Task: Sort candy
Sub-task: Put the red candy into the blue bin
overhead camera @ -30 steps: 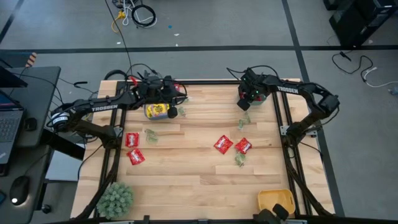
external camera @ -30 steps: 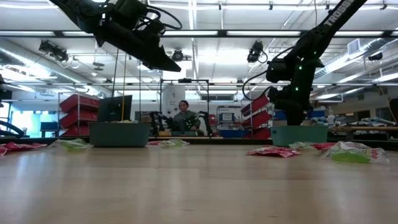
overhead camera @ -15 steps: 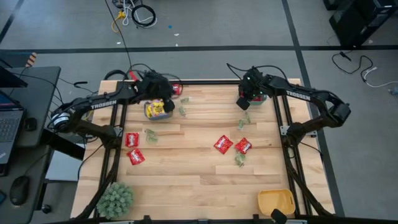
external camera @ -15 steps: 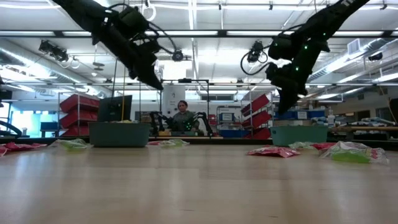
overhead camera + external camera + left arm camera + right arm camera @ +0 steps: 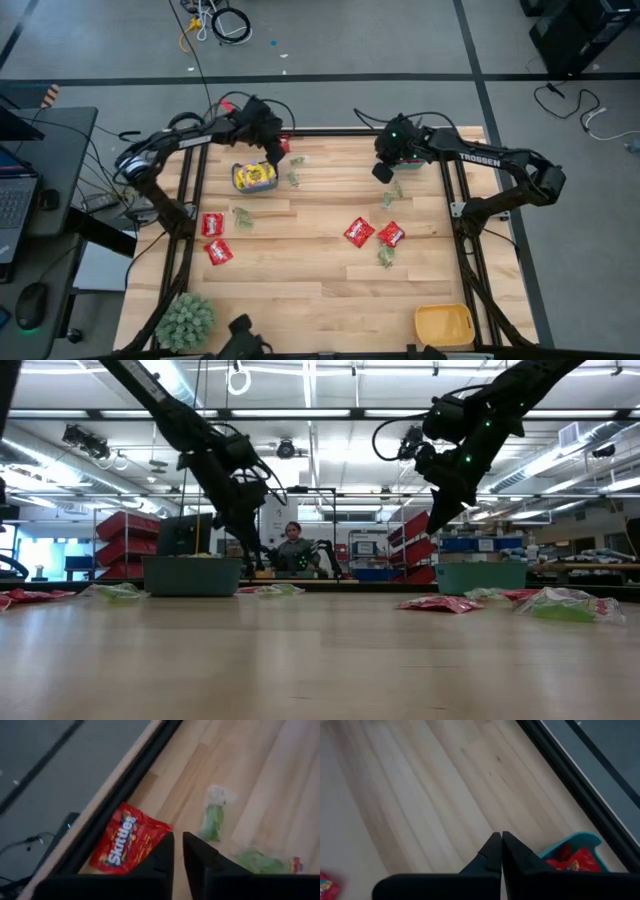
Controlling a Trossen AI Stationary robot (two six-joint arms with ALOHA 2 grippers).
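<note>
The left pincer hangs above the far left part of the table, its two dark fingers parted by only a narrow gap and holding nothing. Just past them in the left wrist view lies a shiny red packet against the table's black edge rail, with "Skittles" in white letters across it. Near it are two pale green packets, whose print is too blurred to read.

From above, a teal bin near the left pincer holds yellow packets; their print looks dark but I cannot make it out. Two red packets lie near the left edge, with one pale green packet beside them. Two more red ones sit right of the middle, with pale green packets just above and below them. A fuzzy green plant sits at the near left corner and a yellow-orange bin at the near right.

The right pincer is up over the far right area, fingers pressed together and empty. A second teal bin in its wrist view holds red packets. White lettering on the right arm reads "TROSSEN".

In the low view a person sits well behind the table.
</note>
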